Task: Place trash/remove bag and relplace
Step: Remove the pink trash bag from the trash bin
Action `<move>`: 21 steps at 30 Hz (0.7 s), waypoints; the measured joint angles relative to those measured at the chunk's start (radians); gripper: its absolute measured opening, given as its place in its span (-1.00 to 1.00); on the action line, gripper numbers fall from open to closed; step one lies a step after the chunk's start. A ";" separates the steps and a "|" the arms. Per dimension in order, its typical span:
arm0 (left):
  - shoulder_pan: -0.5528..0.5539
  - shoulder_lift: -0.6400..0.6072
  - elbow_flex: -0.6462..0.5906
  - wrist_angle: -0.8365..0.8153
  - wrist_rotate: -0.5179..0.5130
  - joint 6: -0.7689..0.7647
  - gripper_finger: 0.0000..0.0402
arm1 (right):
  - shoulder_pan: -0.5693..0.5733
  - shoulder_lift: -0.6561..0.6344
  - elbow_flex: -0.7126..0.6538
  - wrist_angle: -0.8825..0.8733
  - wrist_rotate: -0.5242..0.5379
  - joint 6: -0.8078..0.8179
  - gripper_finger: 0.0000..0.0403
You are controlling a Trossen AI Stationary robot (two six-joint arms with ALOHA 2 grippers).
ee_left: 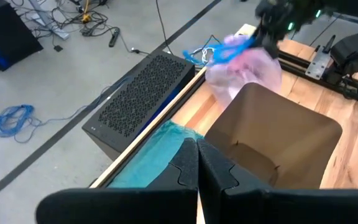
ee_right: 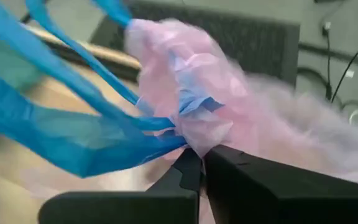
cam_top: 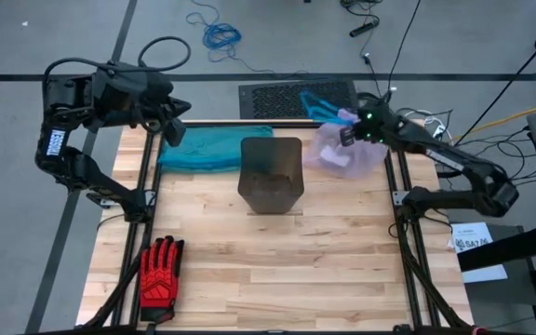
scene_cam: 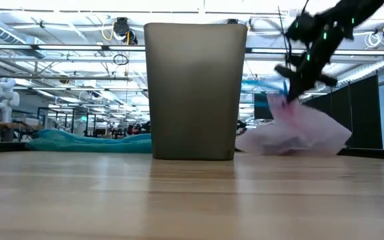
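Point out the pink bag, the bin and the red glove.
pink bag (cam_top: 347,154): high view, its crumpled middle.
bin (cam_top: 271,173): high view, its open inside.
red glove (cam_top: 159,273): high view, its palm area.

table (cam_top: 342,251) pale wood planks, visible grain, matt; bin (cam_top: 271,174) smooth matt grey-brown plastic; bag (cam_top: 347,149) thin crinkly translucent pink plastic film with blue plastic ties (ee_right: 73,124); teal bag (cam_top: 217,149) soft wrinkled plastic; glove (cam_top: 159,272) red-black fabric; grippers' fingers (ee_left: 194,171) matt black plastic; perforated dark box (ee_left: 145,102) looks metal
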State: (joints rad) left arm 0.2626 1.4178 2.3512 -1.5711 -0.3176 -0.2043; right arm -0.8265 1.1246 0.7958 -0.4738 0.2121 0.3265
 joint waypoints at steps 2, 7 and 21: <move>0.000 0.000 0.000 0.000 0.000 -0.001 -1.00 | 0.000 0.029 -0.074 0.073 0.000 0.023 -1.00; 0.000 0.000 0.000 0.000 0.000 0.000 -1.00 | -0.002 0.112 -0.203 0.225 -0.001 0.056 -1.00; 0.000 0.000 0.000 0.000 0.014 -0.034 -1.00 | 0.011 0.266 -0.235 0.302 -0.031 0.082 -1.00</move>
State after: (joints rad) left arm 0.2623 1.4174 2.3512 -1.5711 -0.3035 -0.2386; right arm -0.8151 1.3911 0.5607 -0.1716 0.1810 0.4089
